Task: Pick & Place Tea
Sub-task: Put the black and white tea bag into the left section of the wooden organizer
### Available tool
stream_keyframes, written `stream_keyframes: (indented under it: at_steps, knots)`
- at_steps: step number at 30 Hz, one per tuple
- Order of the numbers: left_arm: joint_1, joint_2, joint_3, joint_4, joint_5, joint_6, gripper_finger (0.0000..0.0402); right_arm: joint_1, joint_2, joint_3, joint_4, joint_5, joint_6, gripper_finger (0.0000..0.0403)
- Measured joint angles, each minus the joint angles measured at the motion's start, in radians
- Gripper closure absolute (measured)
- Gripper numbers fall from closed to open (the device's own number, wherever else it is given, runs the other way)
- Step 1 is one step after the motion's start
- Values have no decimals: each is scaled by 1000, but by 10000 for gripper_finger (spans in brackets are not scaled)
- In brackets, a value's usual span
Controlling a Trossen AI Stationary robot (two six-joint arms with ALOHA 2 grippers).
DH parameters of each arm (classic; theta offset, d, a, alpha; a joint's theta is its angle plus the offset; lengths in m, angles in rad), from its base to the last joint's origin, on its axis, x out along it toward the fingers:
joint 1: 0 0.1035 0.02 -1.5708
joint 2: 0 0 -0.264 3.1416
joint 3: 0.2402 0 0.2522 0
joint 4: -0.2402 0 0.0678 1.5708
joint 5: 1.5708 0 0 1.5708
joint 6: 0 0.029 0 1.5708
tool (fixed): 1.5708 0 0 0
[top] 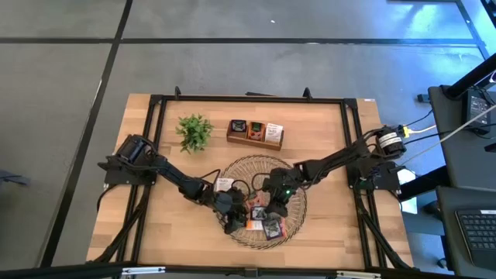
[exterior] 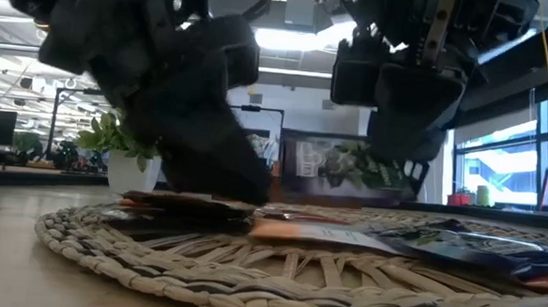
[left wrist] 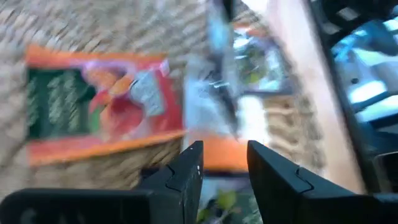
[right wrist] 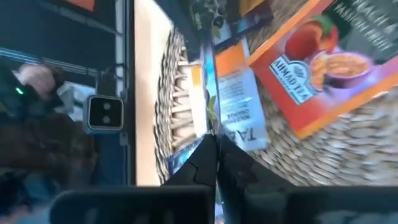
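Both hands over the woven tray point(top: 298, 225) of tea sachets point(top: 271, 229): left hand point(top: 232, 225) apart, right hand point(top: 277, 211) together

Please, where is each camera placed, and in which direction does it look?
High: overhead, looking down; both arms, woven tray.
Low: table height, level across tray; both claws from above.
Left wrist: looks past left claw, open, at orange sachet.
Right wrist: right claw, shut, over tray.
All share the tray.

Grey floor point(top: 232, 66) surrounds the wooden bench point(top: 325, 139). Far right: windows point(exterior: 500, 151). Bright ceiling lights point(exterior: 299, 37) overhead. Right: desk with keyboard point(top: 477, 229).
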Motion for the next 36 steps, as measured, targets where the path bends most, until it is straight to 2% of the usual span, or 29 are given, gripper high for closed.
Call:
stream_keyframes:
  at_steps: [3,9,17,22,25,36]
  knots:
    - [18,-34,-1,-17,35,26,283,-15,-41,39,-165,42,-100,397]
    - [59,-109,-1,-51,26,78,285,-23,-89,197,-566,291,-334,399]
    - [129,-159,-1,-82,-86,84,281,-23,-88,378,-880,526,-563,397]
    - [174,-160,-1,-83,-146,79,265,-22,-88,389,-929,601,-590,397]
    - [196,-160,-1,-81,-148,87,258,-17,-88,387,-952,622,-582,397]
    - [232,-160,-1,-60,-164,127,258,-1,-87,385,-896,595,-590,397]
